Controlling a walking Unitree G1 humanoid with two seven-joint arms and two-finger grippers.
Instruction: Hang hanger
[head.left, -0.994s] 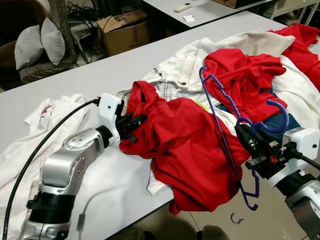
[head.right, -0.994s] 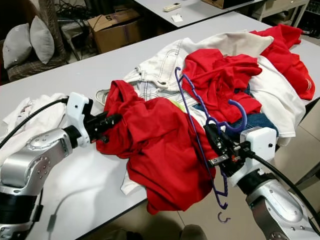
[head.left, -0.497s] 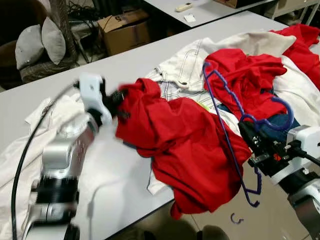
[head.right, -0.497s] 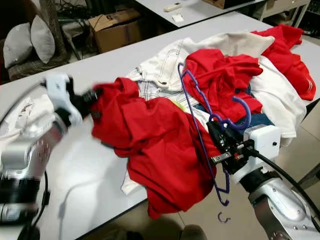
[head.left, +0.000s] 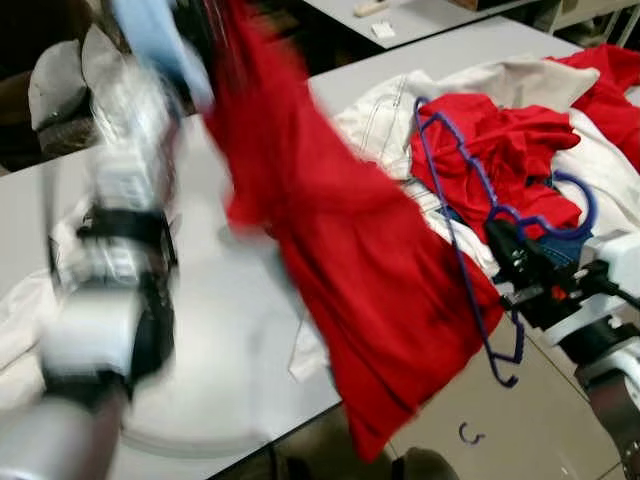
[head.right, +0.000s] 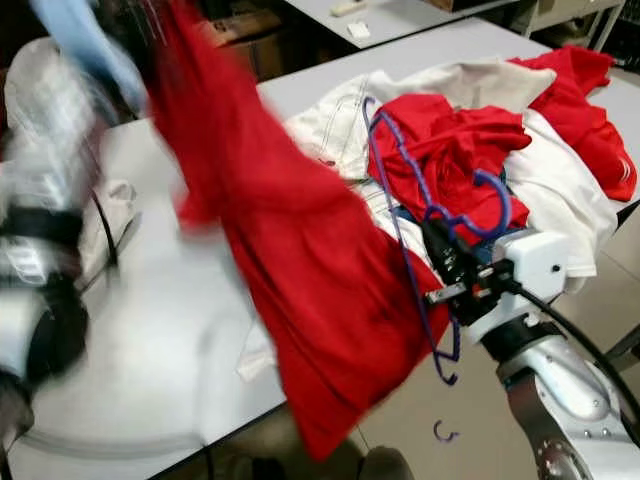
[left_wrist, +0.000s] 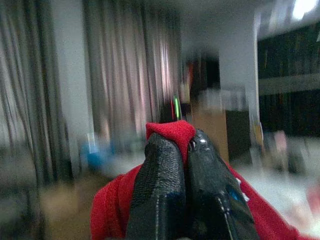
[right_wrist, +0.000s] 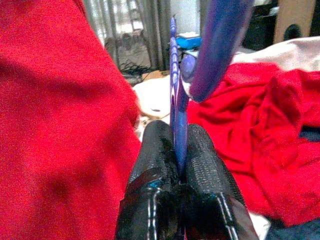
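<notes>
From the left eye view, the left arm is a blur, raised high over the desk (head.left: 250, 330)'s far left side, and a red shirt (head.left: 340, 250) hangs from it in a long drape down past the near edge. At the near right corner the right claw (head.left: 515, 268) pinches a purple hanger (head.left: 455, 215), which stands almost upright against the heap of red and white clothes (head.left: 530, 130). The right eye view shows the same scene, with a small purple hook (head.right: 443, 432) lying on the floor below. In the left wrist view the left claw (left_wrist: 186, 145) is pressed together on a fold of the red shirt. In the right wrist view both fingers (right_wrist: 155, 155) squeeze the hanger's thin purple bar, red cloth on either side.
</notes>
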